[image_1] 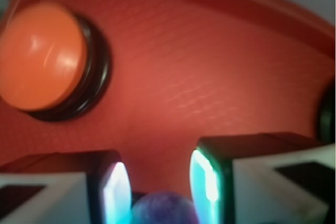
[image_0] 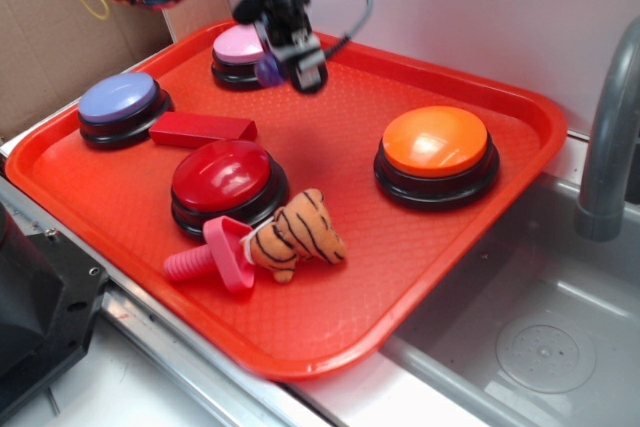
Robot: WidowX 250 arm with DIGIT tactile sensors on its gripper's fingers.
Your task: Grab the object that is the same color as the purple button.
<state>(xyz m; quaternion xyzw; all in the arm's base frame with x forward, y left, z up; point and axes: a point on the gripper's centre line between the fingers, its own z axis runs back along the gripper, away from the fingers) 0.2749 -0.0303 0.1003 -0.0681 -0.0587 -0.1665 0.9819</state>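
Pincer [image_0: 287, 60] of the WidowX hangs above the back part of the red tray [image_0: 440, 287], with the small purple-blue ball [image_0: 269, 70] caught between its fingers [image_0: 308, 65]. From the exterior view the ball sits at the pincer's tip, just in front of the pink button [image_0: 240, 45], and it looks raised off the tray floor, though whether it is fully clear of the surface cannot be told for certain. The wrist view confirms the grip: the ball [image_1: 164, 208] shows at the bottom edge, pressed between the two pale finger pads [image_1: 116, 192], with the tray's textured red floor blurred beyond them.

On the tray, the purple button [image_0: 119, 99] stands at the left edge, well apart from the pincer. A red block [image_0: 202, 128] lies just beside it, between that button and the red button [image_0: 222, 175]. The orange button [image_0: 435, 142] sits toward the right side of the tray; in the wrist view it appears at the upper left [image_1: 39, 56], out of focus. Near the front of the tray, the striped orange plush tiger [image_0: 295, 235] lies touching a pink plastic screw-shaped toy [image_0: 215, 255], both just in front of the red button.

The tray rests on a counter beside a metal sink [image_0: 540, 347], and a grey faucet [image_0: 610, 137] rises at the right edge. Cardboard [image_0: 50, 37] stands behind the tray at the left.
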